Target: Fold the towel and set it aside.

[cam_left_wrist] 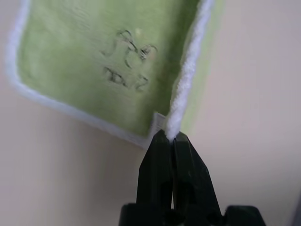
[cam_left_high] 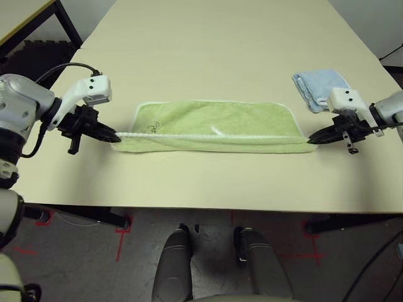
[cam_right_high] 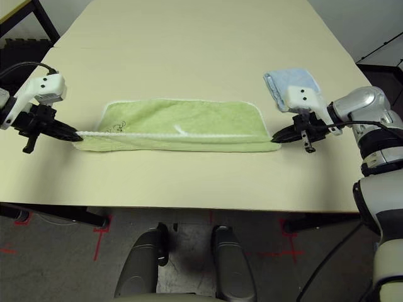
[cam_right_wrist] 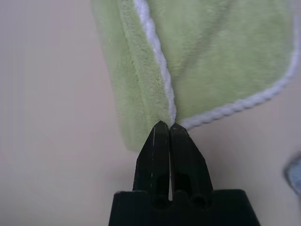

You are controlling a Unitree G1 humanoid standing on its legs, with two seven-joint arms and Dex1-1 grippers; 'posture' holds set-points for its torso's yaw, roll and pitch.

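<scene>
Spread across a broad beige table [cam_left_high: 208, 38], lengthwise from left to right, near the front edge: the light green terry-cloth towel [cam_left_high: 214, 123], white-trimmed, with a small dark embroidered script mark [cam_left_high: 152, 128] toward its left end. Near long edge lifted and carried partway over the far half, the white trim drawn into a taut line between the two ends, so likely mid-way through a first lengthwise fold. Judged soft, light and limp; bound to sag and crease wherever unsupported, with nothing fragile about it; best taken at the corners along the trimmed edge, both ends kept level so the fold lands square. Further right and slightly beyond, well clear of the green cloth, a light blue folded towel [cam_left_high: 320, 87]. At the left end, left gripper [cam_left_high: 113, 135], black fingers pinched together on the trimmed corner. At the right end, right gripper [cam_left_high: 313, 139], fingers likewise clamped tight on the opposite corner of the trim.
</scene>
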